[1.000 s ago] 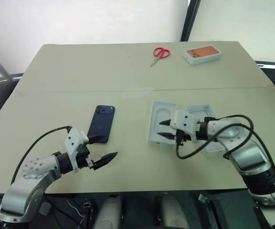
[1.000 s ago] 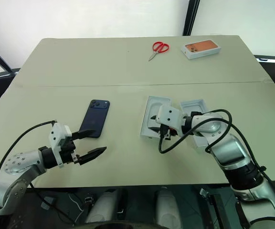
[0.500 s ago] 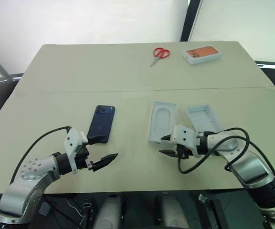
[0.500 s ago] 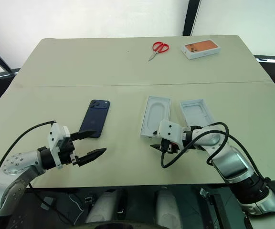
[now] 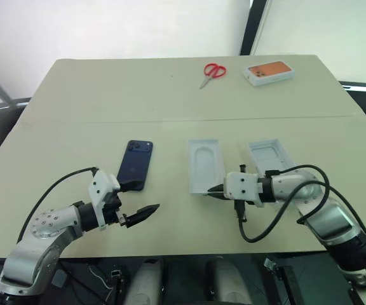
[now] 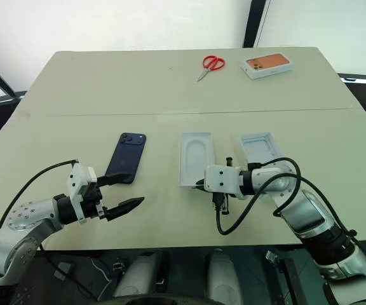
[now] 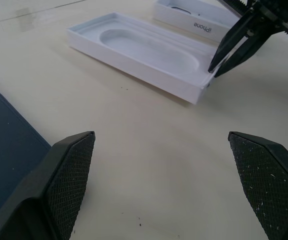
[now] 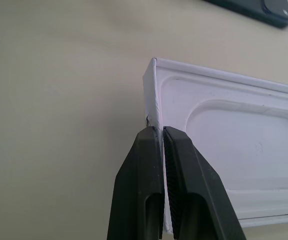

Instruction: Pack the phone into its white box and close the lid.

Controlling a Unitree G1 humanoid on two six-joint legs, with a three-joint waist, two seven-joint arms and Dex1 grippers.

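On the table point(image 5: 75, 101), the phone point(image 5: 136, 164) lies flat, left of the white box point(image 5: 204, 165). My right pincer point(image 5: 216, 191) is pinched onto the box's near wall at its corner. My left pincer point(image 5: 140, 203) stands spread wide, near the phone. Another white tray point(image 5: 271, 156) lies just right.

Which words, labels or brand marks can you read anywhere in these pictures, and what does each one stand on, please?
"iPhone": grey lettering along the side wall of the shallow white cardboard box, seen in the left wrist view.
The white box with the orange phone picture at the table's far edge: any print too small to read.
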